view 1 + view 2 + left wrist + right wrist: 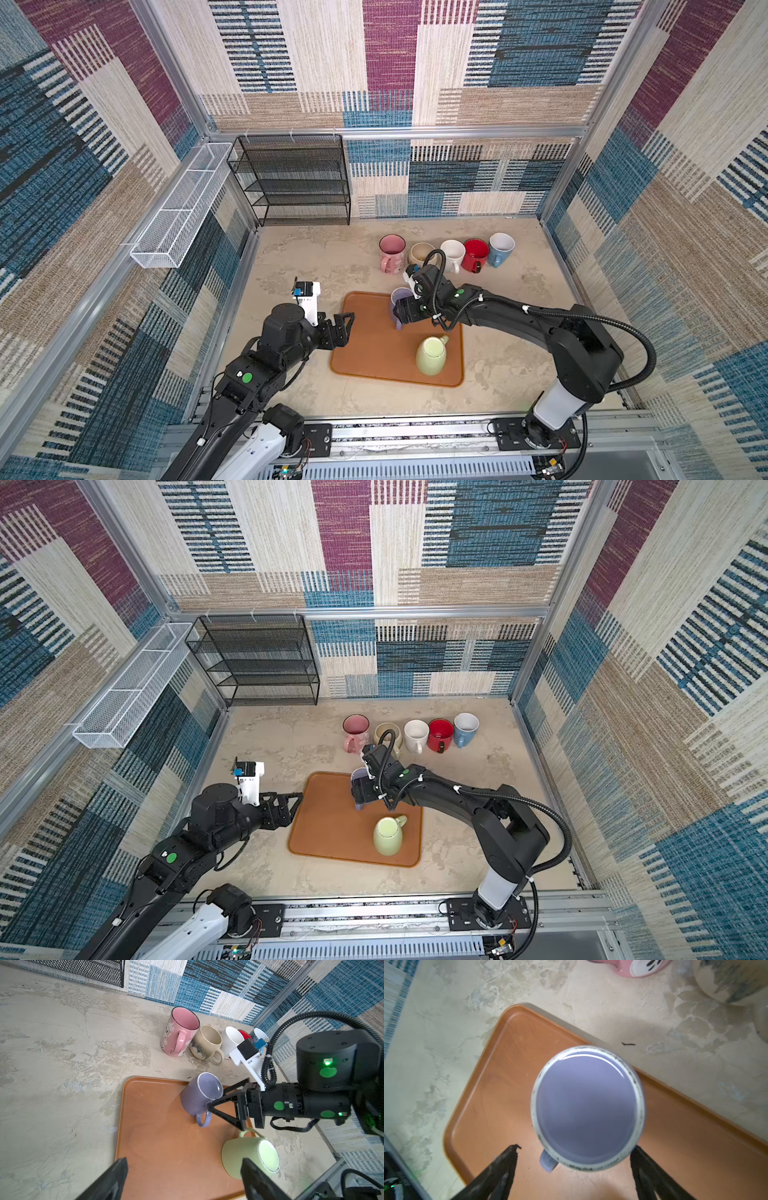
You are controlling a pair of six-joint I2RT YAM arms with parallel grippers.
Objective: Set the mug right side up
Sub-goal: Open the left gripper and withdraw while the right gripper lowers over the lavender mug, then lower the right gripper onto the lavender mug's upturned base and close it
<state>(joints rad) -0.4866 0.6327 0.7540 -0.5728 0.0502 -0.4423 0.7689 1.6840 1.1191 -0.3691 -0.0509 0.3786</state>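
Wire basket [183, 208], white, hangs on the side wall far left of the left fingers [344, 322], and a black mesh rack [295, 178] hangs on the back wall, well beyond them. The left fingers are spread wide and hold nothing. In both top views their tips hover at the left edge of the orange tray [374, 357], which lies flat on the mottled surface [299, 266].

Across the tray from them, the lilac mug [193, 1099] stands upside down on its rim near the tray's far edge, base upward. The right fingers [500, 1172] reach it from the right, also spread wide, one on each side of the upturned base. In the right wrist view the mug's handle points back into the gap between them. Whether either finger touches the mug I cannot tell.

On the near side of the right fingers, apart from the lilac mug, a pale green mug [432, 357] stands on the same tray, base up as well. Beyond the right fingers, off the tray, five mugs stand upright in a row on the surface: pink mug [392, 249], beige mug [420, 251], white mug [454, 249], red mug [476, 249] and blue mug [500, 245], left to right.
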